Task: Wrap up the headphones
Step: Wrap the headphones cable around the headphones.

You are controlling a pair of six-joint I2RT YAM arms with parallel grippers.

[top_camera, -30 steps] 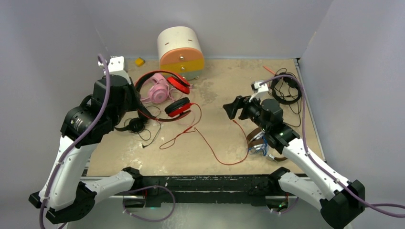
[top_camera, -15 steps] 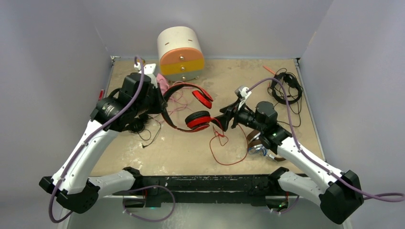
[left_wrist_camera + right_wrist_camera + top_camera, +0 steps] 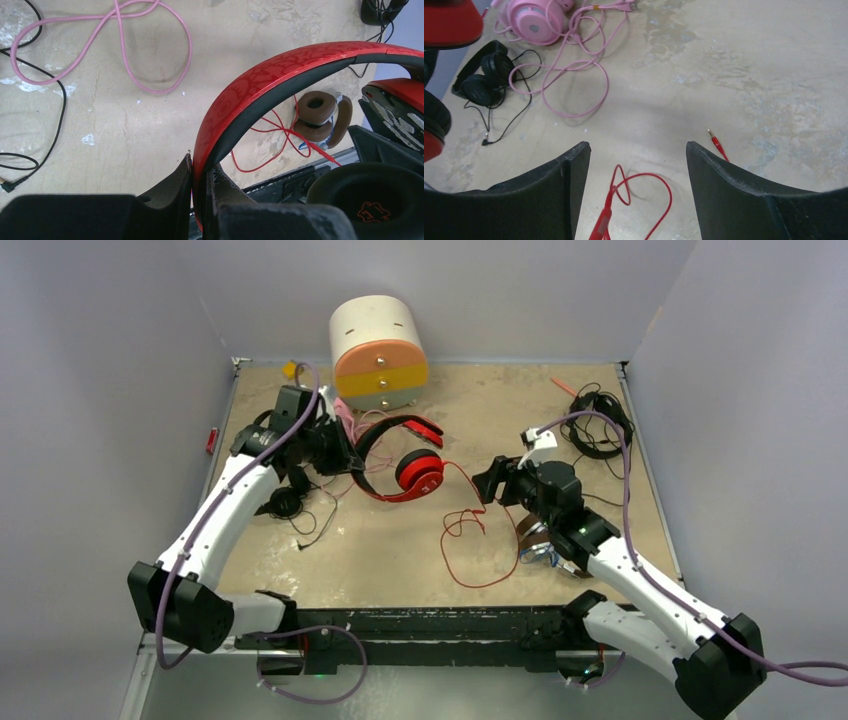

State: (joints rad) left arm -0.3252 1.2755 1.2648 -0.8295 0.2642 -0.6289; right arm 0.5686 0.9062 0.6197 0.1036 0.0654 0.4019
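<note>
While the red headphones (image 3: 420,472) are clamped by the headband in the left gripper (image 3: 202,172) at upper centre, their looped cable (image 3: 624,192) could be tangled or missed beneath the right gripper (image 3: 636,145), its jaws parted and empty

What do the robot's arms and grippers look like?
The left arm and right arm have white shells with black joints and bases. A lilac cable runs along each to a small white wrist block. The left gripper and right gripper each carry two matte black, wedge-shaped fingers.
</note>
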